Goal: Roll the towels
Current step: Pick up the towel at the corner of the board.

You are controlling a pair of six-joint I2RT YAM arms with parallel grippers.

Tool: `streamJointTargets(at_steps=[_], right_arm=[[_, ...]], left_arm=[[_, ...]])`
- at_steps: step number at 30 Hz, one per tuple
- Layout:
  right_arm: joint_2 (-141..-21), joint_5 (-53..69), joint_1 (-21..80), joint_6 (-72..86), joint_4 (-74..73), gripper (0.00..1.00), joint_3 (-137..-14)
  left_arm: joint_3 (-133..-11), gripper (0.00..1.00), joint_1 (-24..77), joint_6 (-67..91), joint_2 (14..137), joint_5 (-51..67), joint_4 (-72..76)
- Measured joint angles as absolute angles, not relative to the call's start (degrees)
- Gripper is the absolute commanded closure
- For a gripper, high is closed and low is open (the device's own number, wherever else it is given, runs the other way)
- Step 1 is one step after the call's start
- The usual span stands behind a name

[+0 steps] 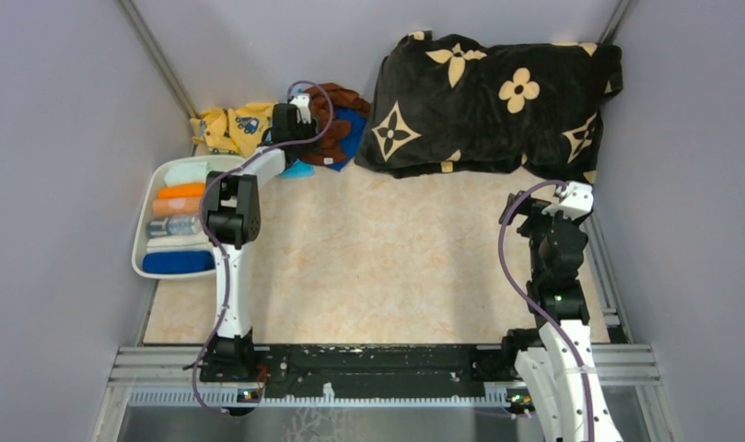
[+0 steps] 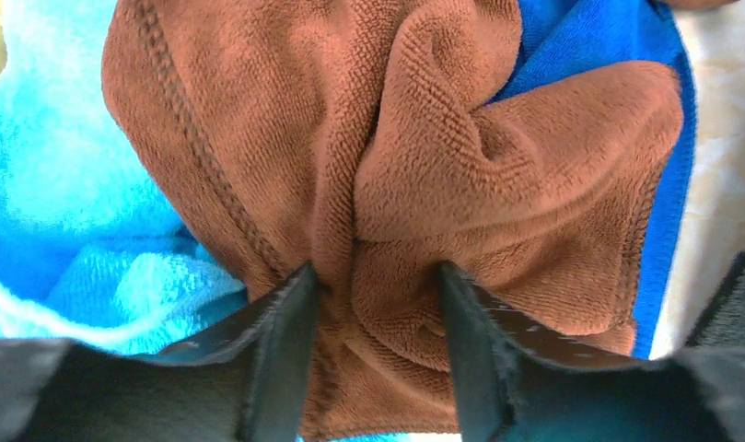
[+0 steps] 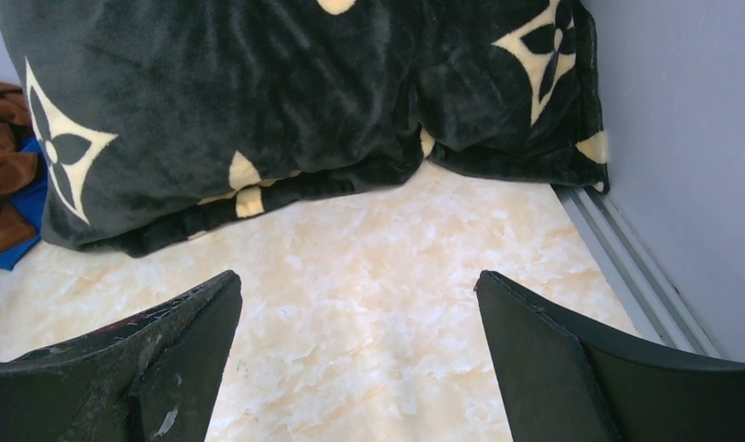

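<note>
The brown towel (image 2: 424, 175) lay bunched at the worktop's (image 1: 387, 267) far left, over the dark blue towel (image 2: 663, 193) and beside the light cyan towel (image 2: 64, 184). The left claw (image 2: 378, 313) straddled a brown fold, its jaws partly apart. The right claw (image 3: 359, 304) hung wide apart near the black cushion (image 3: 285, 101).

Towels heaped at the counter's far left, cushion to their right.

The towels (image 1: 336, 124) lie piled together at the back of the counter (image 1: 378, 267), between a printed cloth (image 1: 230, 127) on their left and a large cushion (image 1: 497, 101) filling the far right corner. A tray (image 1: 143, 244) of rolled items sits along the left edge, nearer than the pile. The left gripper (image 2: 376, 304) sits on the pile; the right gripper (image 3: 359, 368) hangs before the cushion.
</note>
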State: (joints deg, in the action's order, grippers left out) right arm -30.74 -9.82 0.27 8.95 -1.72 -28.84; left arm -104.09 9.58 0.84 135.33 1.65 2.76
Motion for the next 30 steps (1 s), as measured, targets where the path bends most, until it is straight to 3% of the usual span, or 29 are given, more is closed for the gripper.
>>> streamJointTargets(at_steps=[5,7,30], right_arm=[[-30.74,-9.76,0.25,8.88,-1.72,0.01,-28.84],[-30.74,-9.76,0.25,8.64,-1.72,0.01,-28.84],[-30.35,-8.23,0.25,8.25,-1.67,0.01,-28.84]], left_arm=[[-107.20,0.92,9.58,-1.13,137.36,2.02,1.26],[-107.24,1.00,9.58,-1.78,136.92,2.63,0.97],[-110.26,1.00,10.63,-5.26,111.59,13.93,-7.75]])
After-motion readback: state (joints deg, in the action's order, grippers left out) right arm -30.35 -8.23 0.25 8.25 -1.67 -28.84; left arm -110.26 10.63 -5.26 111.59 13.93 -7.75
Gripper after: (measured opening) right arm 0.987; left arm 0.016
